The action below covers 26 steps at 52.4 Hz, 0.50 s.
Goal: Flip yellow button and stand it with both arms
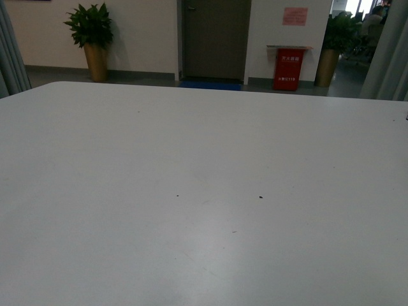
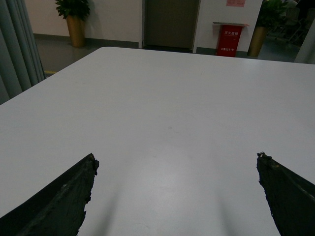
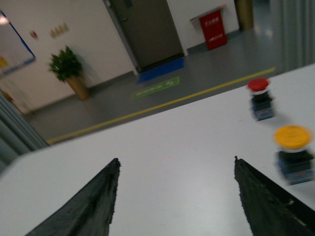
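The yellow button (image 3: pixel 294 153) stands cap-up on the table (image 3: pixel 172 147), just beside a red button (image 3: pixel 259 99), and shows only in the right wrist view. It lies off to one side of the right gripper (image 3: pixel 174 196), outside its wide-spread jaws, so I judge the right arm nearer. The left gripper (image 2: pixel 177 196) hangs with jaws wide over bare table.

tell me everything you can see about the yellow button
The yellow button shows only in the right wrist view, slightly blurred. It has a flat round orange-yellow cap on top, a pale ring beneath, a black neck and a blue-grey boxy base. It stands cap-up on the white table, touched by nothing, apart from a red button beyond it.
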Available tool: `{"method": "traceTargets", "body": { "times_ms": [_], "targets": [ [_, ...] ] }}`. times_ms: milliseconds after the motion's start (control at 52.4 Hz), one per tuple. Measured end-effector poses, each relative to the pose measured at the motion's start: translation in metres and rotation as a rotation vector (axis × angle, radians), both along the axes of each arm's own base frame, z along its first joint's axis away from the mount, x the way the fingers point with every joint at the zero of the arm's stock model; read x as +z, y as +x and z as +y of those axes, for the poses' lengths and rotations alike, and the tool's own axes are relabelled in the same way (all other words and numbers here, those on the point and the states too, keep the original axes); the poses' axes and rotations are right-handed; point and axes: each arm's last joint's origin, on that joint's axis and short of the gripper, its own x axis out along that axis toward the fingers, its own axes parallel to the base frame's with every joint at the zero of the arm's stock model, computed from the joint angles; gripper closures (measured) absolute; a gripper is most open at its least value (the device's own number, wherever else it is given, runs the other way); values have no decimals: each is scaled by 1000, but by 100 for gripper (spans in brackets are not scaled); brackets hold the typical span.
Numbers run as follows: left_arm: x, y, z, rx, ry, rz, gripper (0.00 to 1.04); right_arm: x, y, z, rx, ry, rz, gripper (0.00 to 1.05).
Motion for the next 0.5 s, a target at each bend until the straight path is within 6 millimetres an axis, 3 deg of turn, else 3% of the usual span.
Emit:
{"method": "traceTargets", "body": {
  "times_ms": [38,153,439,496],
  "targets": [
    [0,0,0,0,0,0,7,-9,-10,-6,-3,-133,-4,43],
    [0,0,0,-1,0,0,7,-33,-29,-19,17,-293,16,59],
    [0,0,0,-1,0,0,7,-82,-70,-25,-5,-389,35,100],
    [0,0,0,0,0,0,7,-89,-74,-25,-6,-395,27,101]
  ]
}}
